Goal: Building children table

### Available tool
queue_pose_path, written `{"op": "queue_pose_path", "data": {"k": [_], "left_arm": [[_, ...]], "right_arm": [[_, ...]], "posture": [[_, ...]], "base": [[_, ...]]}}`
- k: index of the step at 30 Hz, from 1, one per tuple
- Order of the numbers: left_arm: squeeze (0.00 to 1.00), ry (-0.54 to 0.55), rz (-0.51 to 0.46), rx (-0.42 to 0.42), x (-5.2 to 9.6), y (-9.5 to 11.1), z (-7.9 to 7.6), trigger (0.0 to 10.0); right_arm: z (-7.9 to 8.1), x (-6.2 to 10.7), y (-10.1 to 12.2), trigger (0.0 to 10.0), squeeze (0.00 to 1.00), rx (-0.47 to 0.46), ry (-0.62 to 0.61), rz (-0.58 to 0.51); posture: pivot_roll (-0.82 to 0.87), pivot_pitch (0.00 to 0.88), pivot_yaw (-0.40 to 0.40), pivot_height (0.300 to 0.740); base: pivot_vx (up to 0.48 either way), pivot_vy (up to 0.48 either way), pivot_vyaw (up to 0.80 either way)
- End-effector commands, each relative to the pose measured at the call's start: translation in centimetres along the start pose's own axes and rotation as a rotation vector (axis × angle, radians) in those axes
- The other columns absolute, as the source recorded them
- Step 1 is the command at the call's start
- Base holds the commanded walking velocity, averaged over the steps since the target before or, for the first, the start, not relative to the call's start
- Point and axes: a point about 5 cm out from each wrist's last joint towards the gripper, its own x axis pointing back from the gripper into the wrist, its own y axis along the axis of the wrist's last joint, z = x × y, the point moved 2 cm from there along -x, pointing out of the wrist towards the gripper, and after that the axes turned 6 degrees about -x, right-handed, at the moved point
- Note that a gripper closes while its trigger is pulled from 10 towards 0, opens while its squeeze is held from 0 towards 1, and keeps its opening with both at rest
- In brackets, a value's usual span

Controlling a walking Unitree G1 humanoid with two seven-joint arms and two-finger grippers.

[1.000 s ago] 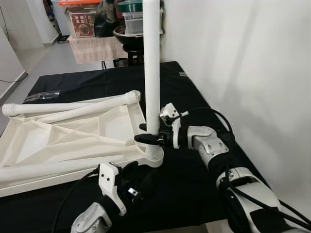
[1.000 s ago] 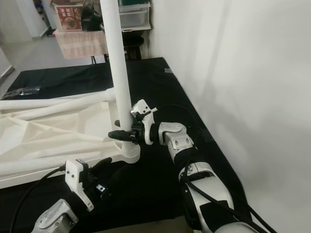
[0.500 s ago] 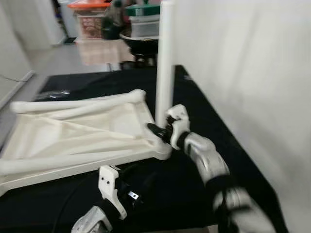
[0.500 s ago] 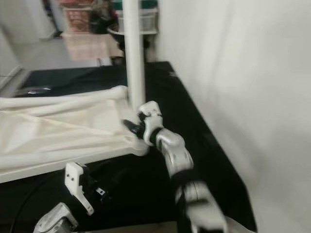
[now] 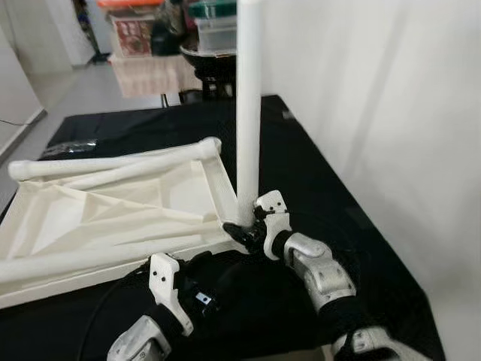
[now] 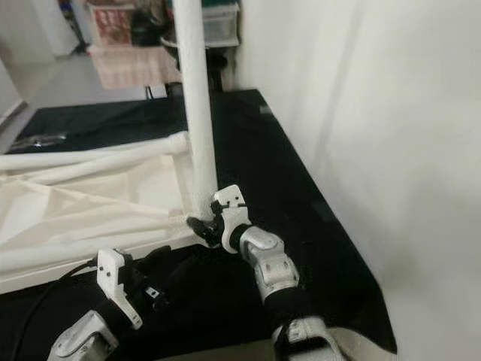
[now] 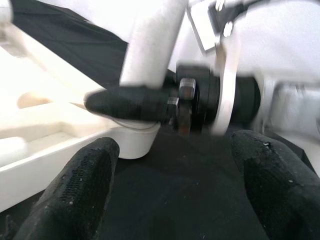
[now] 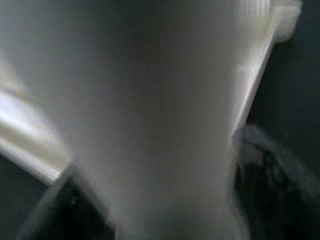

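One right hand (image 5: 242,228) gripping upright leg (image 5: 248,113), blurred close-up

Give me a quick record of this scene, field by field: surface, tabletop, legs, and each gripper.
surface: black cloth
tabletop: white, upside down on the cloth
upright leg: white, standing in the tabletop's near right corner
loose legs: three lying across the tabletop, two far and one near
right gripper: closed around the upright leg's base
left gripper: open, low near that corner, holding nothing
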Motion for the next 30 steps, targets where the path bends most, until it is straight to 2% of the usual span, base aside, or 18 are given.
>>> {"op": "queue_pose_path", "data": {"k": [1, 2, 3, 4, 7, 9, 12, 16, 17, 19, 26, 28, 30], "left_arm": [[0.0, 0.007, 0.011, -0.002, 0.1, -0.2, 0.2, 10.0], [0.0, 0.006, 0.012, -0.001, 0.0, -0.3, 0.2, 10.0], [0.0, 0.006, 0.012, -0.001, 0.0, -0.3, 0.2, 10.0], [0.0, 0.005, 0.012, -0.001, 0.0, -0.3, 0.2, 10.0], [0.0, 0.004, 0.016, -0.001, 0.0, -0.4, 0.3, 10.0], [0.0, 0.005, 0.017, -0.002, 0.0, -0.4, 0.3, 10.0], [0.0, 0.007, 0.018, -0.004, 0.0, -0.4, 0.3, 10.0], [0.0, 0.008, 0.018, -0.005, 0.0, -0.5, 0.4, 10.0], [0.0, 0.008, 0.019, -0.006, 0.0, -0.5, 0.3, 10.0], [0.0, 0.007, 0.021, -0.006, -0.1, -0.5, 0.3, 10.0], [0.0, 0.007, 0.019, -0.005, -0.1, -0.5, 0.2, 10.0], [0.0, 0.007, 0.018, -0.004, 0.0, -0.5, 0.1, 10.0], [0.0, 0.007, 0.016, -0.003, 0.0, -0.4, 0.1, 10.0]], "right_arm": [[1.6, -0.5, 3.7, 10.0, 0.13, 0.09, 0.208, -0.092], [1.7, -0.3, 4.5, 10.0, 0.13, 0.112, 0.262, -0.104], [1.7, -0.3, 4.5, 10.0, 0.13, 0.112, 0.262, -0.104], [1.9, -0.1, 5.0, 10.0, 0.0, 0.128, 0.319, -0.11], [2.5, 0.8, 5.8, 10.0, 0.0, 0.209, 0.52, -0.061], [2.7, 0.9, 5.6, 10.0, 0.0, 0.219, 0.627, -0.011], [2.7, 0.8, 5.5, 10.0, 0.0, 0.217, 0.683, 0.02], [2.4, 0.3, 5.7, 10.0, 0.0, 0.183, 0.696, 0.025], [2.2, 0.1, 5.4, 0.0, 0.0, 0.159, 0.699, 0.047], [1.9, 0.0, 4.7, 0.0, 0.0, 0.134, 0.696, 0.084], [1.2, 0.3, 4.1, 0.0, 0.0, 0.122, 0.668, 0.088], [0.7, 0.6, 4.0, 0.0, 0.0, 0.115, 0.643, 0.068], [-0.1, 1.2, 3.4, 0.0, 0.0, 0.081, 0.551, 0.026]], "posture": [[0.01, 0.0, -0.002, 0.74], [0.01, 0.0, -0.002, 0.74], [0.01, 0.0, -0.002, 0.74], [0.01, 0.0, -0.002, 0.74], [0.02, 0.0, -0.004, 0.74], [0.03, 0.0, -0.005, 0.74], [0.03, 0.0, -0.005, 0.74], [0.03, 0.0, -0.004, 0.74], [0.04, 0.0, -0.001, 0.74], [0.04, 0.0, -0.003, 0.74], [0.04, 0.0, -0.002, 0.74], [0.03, 0.0, -0.003, 0.74], [0.02, 0.0, -0.003, 0.74]], "base": [[0.0, 0.0, 0.0], [0.0, 0.0, 0.0], [0.0, 0.0, 0.0], [0.0, 0.0, 0.0], [0.0, 0.0, 0.0], [0.0, 0.0, 0.0], [0.0, 0.0, 0.0], [0.0, 0.0, 0.0], [0.0, 0.0, 0.0], [0.0, 0.0, 0.0], [0.0, 0.0, 0.0], [0.0, 0.0, 0.0], [0.0, 0.0, 0.0]]}}
